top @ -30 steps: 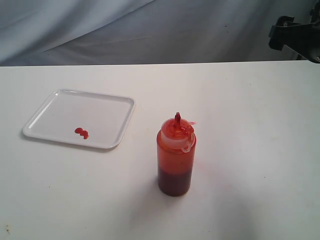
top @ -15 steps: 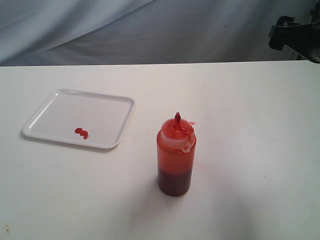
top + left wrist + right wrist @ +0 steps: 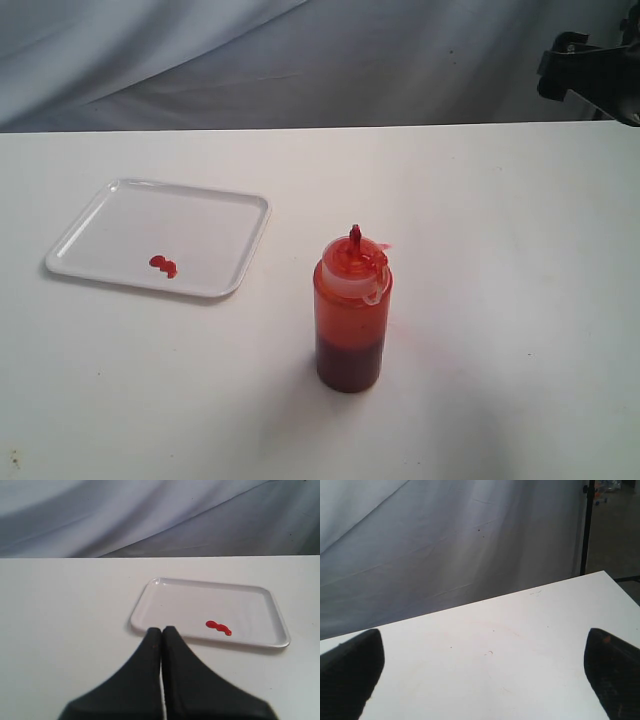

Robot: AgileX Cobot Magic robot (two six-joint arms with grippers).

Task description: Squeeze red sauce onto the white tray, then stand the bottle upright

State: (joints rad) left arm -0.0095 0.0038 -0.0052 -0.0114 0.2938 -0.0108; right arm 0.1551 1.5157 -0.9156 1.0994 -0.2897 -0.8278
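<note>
1. Standing upright on the table (image 3: pixel 500 250), the bottle (image 3: pixel 350 320) points its nozzle straight up.
2. Red sauce (image 3: pixel 164 265) sits on the tray (image 3: pixel 200 225), well apart from the bottle.
3. My left gripper (image 3: pixel 161 630) is pressed together, my right gripper (image 3: pixel 482 647) spread wide.

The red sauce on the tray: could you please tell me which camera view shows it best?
The left wrist view: the red sauce appears largest there, a short wavy streak on the white tray. The exterior view shows it as a smaller blob. The right wrist view misses it entirely.
</note>
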